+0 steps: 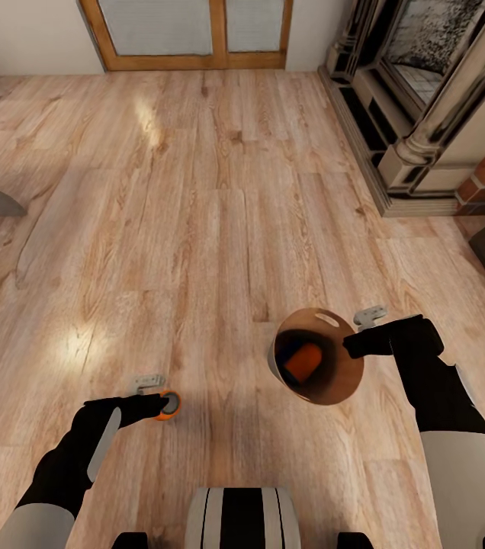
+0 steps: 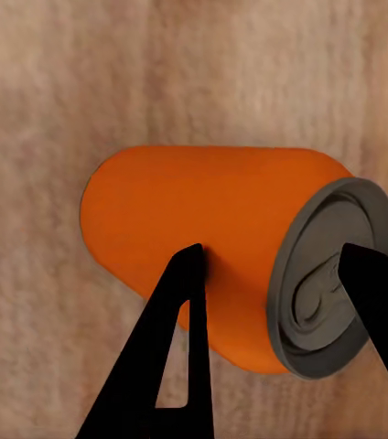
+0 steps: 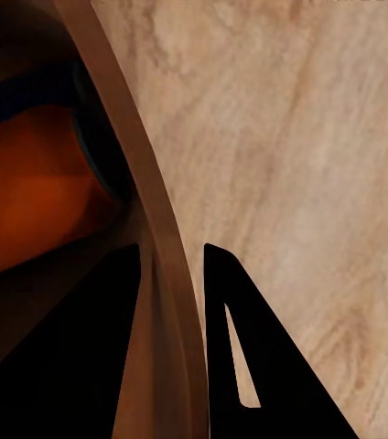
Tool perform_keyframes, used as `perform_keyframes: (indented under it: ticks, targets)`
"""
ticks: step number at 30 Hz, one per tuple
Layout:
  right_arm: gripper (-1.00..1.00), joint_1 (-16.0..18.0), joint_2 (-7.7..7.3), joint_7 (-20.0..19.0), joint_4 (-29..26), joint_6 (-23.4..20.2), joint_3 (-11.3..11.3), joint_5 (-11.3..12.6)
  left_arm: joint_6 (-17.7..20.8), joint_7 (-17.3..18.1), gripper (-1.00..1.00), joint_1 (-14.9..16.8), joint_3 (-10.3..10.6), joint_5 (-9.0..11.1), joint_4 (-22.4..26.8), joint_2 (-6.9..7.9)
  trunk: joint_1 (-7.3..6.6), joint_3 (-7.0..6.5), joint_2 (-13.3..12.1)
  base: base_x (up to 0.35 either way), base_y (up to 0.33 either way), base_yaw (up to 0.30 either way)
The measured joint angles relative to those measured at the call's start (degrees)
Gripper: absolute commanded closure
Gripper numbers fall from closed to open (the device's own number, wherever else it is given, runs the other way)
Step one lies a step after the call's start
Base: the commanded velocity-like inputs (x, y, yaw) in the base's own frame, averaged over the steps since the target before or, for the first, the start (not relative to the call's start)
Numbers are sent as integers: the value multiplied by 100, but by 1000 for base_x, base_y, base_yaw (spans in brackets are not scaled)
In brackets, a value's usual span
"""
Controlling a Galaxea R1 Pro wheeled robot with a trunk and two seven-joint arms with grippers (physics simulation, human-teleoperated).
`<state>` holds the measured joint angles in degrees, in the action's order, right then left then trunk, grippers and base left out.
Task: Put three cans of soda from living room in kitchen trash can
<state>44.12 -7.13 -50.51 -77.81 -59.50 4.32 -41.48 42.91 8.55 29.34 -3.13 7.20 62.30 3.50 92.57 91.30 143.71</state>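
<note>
At lower left of the head view, the left gripper [image 1: 165, 402] clamps a can [image 1: 170, 404]. At lower right, the right gripper [image 1: 351, 345] pinches the trash can [image 1: 339, 381] rim, another can [image 1: 303, 362] inside. Best to swing the held can squarely over the opening before letting go.

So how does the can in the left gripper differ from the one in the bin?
The left gripper holds its can in the open above the floor; the other can lies loose inside the bin, which the right gripper grips by the rim. The held can shows fully, silver end included; the other is half in shadow. Both are orange.
</note>
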Motion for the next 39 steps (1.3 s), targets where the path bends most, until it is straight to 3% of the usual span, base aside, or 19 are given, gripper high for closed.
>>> perform_keyframes:
  ticks: [6,19,23,25,32,34,36,37,39]
  targets:
    - [100,1,0,1,1,6,2,-5,9,-17,100,1,-3,-141,-16,-5,-10,-88,-5,0,0,0]
    - [100,4,-7,1,0,2,8,3,51,-12,100,2,1,-135,10,-8,-44,-376,-23,0,0,0]
    - [100,6,-8,0,1,2,8,5,473,23,100,8,-2,-90,248,-8,-54,-464,-28,0,0,0]
    - [100,7,-8,0,2,0,8,9,910,40,100,11,-1,-50,746,-7,-60,-509,-31,0,0,0]
    - [100,9,-8,0,1,-1,14,20,1694,113,100,18,-3,-37,1693,6,-77,-664,-40,0,0,0]
    - [100,9,-7,-1,3,3,14,28,1709,399,100,132,0,127,1999,42,-83,-708,-43,0,0,0]
    - [100,9,-6,-3,8,-5,12,51,1709,573,100,169,2,183,2067,55,-88,-752,-45,0,0,0]
    - [100,9,-4,-3,15,-7,10,55,1709,786,100,194,5,324,2106,67,-90,-774,-47,0,0,0]
    - [100,8,-6,-3,43,-11,10,56,1709,1130,100,218,-3,397,2165,91,-133,-810,-125,0,0,0]
